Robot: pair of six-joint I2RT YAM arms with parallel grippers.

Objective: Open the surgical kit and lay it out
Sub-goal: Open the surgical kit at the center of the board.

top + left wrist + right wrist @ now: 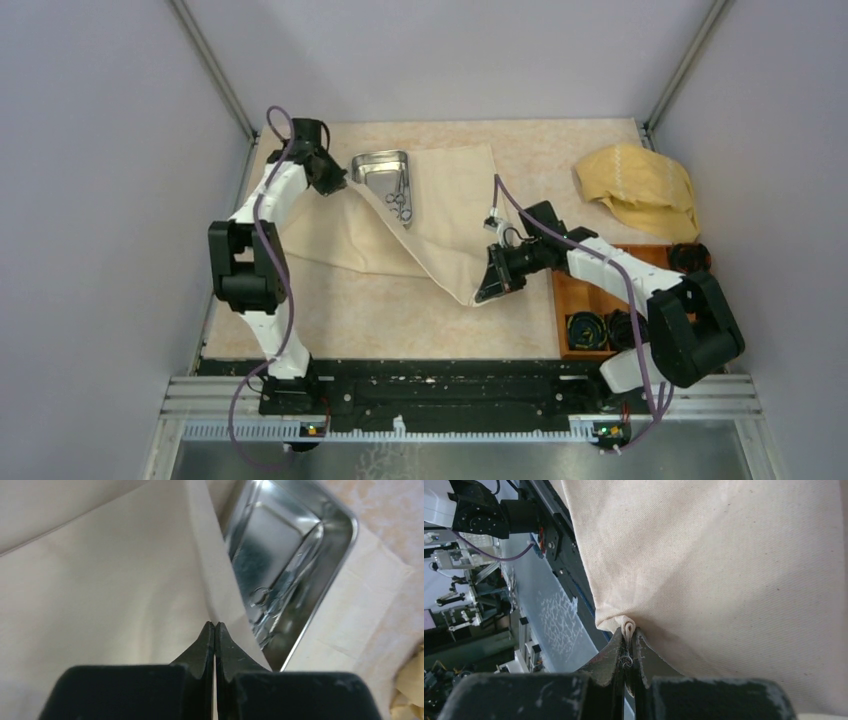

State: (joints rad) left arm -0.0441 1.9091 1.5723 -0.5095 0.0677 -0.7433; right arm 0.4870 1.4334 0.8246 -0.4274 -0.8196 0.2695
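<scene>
The left gripper (214, 627) is fully closed, its tips meeting on a raised fold of the cloth sheet (440, 205). It appears to pinch that fold, though the wrist view cannot confirm it. The right gripper (629, 635) is clamped on the sheet's near corner. The taut edge of the sheet runs diagonally between them, with the left gripper at the far end. The steel tray (378, 165), with the scissors (402, 203) inside, lies just right of the left gripper.

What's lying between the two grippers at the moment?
The cream cloth runs from the left gripper to the right gripper. The top view shows it, with the steel tray beside the left one.
</scene>
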